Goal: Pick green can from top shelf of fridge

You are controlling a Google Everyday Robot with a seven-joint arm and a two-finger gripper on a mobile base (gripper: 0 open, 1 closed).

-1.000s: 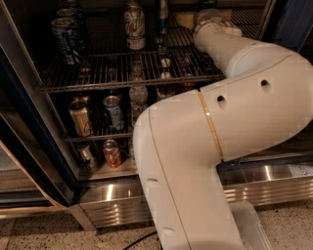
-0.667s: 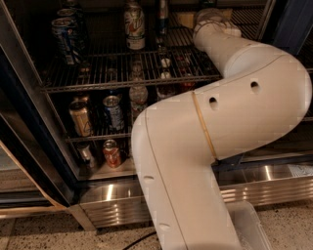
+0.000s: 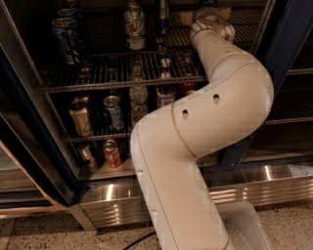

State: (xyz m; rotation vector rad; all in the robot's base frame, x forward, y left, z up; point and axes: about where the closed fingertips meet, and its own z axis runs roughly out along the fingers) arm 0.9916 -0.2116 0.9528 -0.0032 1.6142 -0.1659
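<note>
My tool [image 3: 211,14] is at the top right of the fridge [image 3: 146,195], over the right-hand end of the top shelf [image 3: 112,68]. The wrist blocks it, but it is wide open and has hold of nothing. I can't pick out the green can either. My guess is that it stands on that shelf right behind the wrist, where the arm is aimed.

For this step I'd creep forward level with the rack and keep the approach straight, so the can isn't knocked over on the wire grid. I'd only close once the can sits squarely in the tool.

Room is tight on the right, where the elbow bulges close to the blue door post [image 3: 286,44]. To the left, a dark bottle [image 3: 164,19] and the white can [image 3: 134,25] stand near the forearm, with the striped cans [image 3: 66,33] well apart. The cleanest way out looks to be straight back toward me, lifting little, as the shelf's ceiling lies out of view.
</note>
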